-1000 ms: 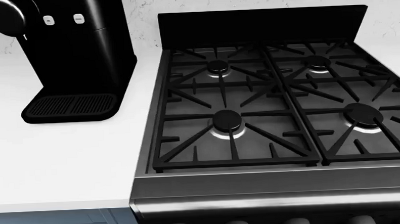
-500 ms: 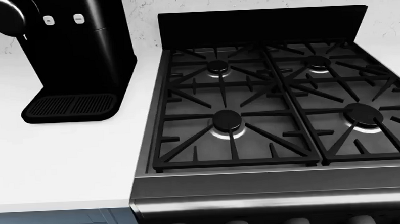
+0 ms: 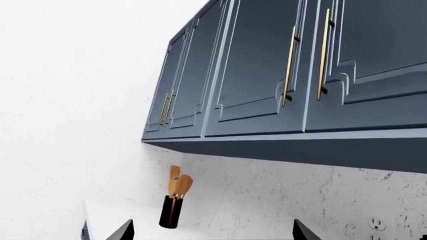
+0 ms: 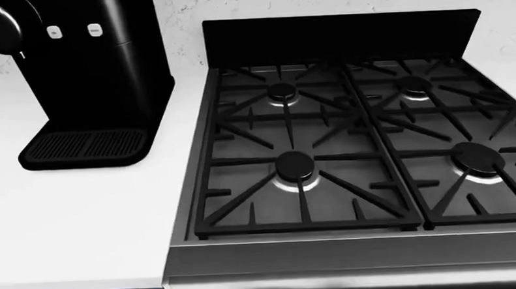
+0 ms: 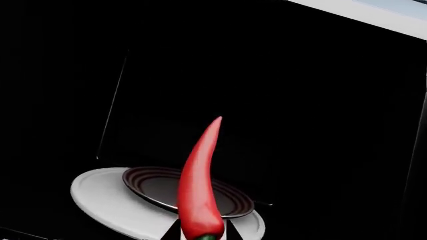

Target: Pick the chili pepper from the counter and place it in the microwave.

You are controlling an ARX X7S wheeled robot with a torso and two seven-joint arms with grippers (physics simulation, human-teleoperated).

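Observation:
The chili pepper [image 5: 200, 190], glossy red with a bit of green stem at its base, stands upright between the fingers of my right gripper [image 5: 200, 233], which is shut on it. It is in front of the open dark microwave [image 5: 313, 100], inside which a dark plate with a striped rim rests on a white turntable [image 5: 100, 200]. My left gripper [image 3: 213, 232] is open, with its two dark fingertips [image 3: 123, 231] far apart and nothing between them. The white counter [image 4: 87, 217] shows in the head view, where neither gripper appears.
A black coffee machine [image 4: 90, 80] stands on the counter beside a black gas stove [image 4: 345, 147]. The left wrist view shows blue-grey upper cabinets [image 3: 267, 70] with brass handles and a dark holder with wooden utensils [image 3: 173, 207] by the wall.
The head view has shifted a little: the stove and the coffee machine now sit slightly lower and larger in the frame. Nothing on the counter has moved.

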